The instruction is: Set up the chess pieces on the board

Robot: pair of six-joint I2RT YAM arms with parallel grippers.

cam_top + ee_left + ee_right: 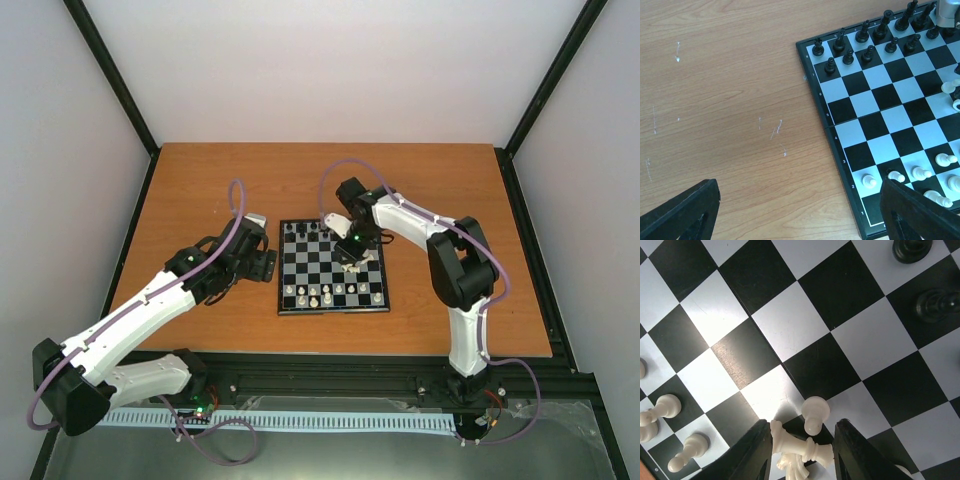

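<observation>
The right gripper [801, 429] hangs low over the right part of the board [840, 290], so it is the nearer arm. Two white pieces [800, 450] lie fallen between its fingers, one with its long axis going across from one finger to the other. I cannot tell whether the fingers press them. A white pawn [815, 412] stands just beyond. The left gripper [800, 186] is wide open and empty over the table [715, 100], left of the board.
</observation>
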